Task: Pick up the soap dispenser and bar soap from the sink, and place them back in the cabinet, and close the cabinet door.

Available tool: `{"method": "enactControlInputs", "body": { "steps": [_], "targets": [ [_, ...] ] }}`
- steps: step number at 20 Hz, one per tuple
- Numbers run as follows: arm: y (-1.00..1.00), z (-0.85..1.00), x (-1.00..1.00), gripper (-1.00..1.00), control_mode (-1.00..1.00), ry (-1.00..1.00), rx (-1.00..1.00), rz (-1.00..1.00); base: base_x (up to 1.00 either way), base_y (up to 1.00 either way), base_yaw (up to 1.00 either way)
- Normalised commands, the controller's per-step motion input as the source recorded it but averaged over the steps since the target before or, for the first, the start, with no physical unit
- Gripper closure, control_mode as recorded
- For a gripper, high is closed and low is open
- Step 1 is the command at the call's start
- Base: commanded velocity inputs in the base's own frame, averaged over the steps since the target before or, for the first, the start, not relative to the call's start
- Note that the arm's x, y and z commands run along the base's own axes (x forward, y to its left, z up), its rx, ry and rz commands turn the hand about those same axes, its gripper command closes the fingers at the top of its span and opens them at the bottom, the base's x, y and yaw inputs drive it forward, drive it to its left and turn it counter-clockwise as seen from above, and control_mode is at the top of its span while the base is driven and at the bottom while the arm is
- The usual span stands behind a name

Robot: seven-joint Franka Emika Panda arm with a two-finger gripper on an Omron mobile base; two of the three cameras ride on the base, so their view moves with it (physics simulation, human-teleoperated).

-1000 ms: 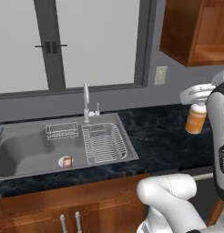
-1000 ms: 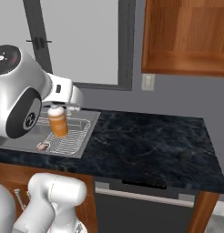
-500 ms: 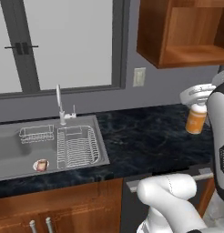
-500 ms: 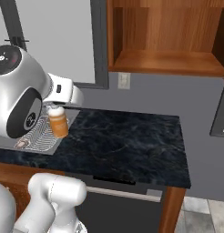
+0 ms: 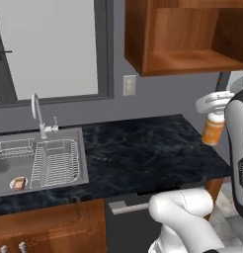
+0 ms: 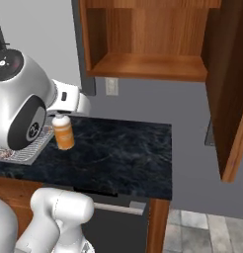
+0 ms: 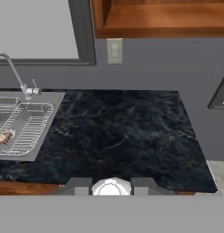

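Above the tabletop (image 5: pixel 143 148), the cabinet (image 6: pixel 143 66) stands open, its shelf bare. Sink (image 5: pixel 10 170) at the tabletop's left end holds the bar soap (image 5: pixel 19 183). Gripper (image 7: pixel 111 186) is clamped on the soap dispenser (image 5: pixel 213 129), aloft near the front edge.

One soap dispenser (image 5: pixel 212 130), orange with a white pump top, sits right at the hand. One bar soap (image 5: pixel 18 183) lies well off to the hand's left, in the one sink (image 5: pixel 24 163). That sink carries one faucet (image 5: pixel 38 115), one wire dish rack (image 5: pixel 55 162) and one small wire basket (image 5: pixel 14 148). One open cabinet (image 5: pixel 185 34) hangs above the hand, with one cabinet door (image 6: pixel 228 89) swung out. One wall outlet (image 5: pixel 128 85) sits beyond the hand.
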Motion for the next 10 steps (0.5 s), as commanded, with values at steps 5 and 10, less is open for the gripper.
{"method": "enactControlInputs", "body": {
  "steps": [5, 10],
  "targets": [
    [0.0, 0.0, 0.0, 1.0, 1.0, 0.0, 0.0, 0.0, 0.29, -0.34, 0.0],
    [0.0, 0.0, 0.0, 1.0, 1.0, 0.0, 0.0, 0.0, 0.5, -0.07, 0.0]
  ]
}}
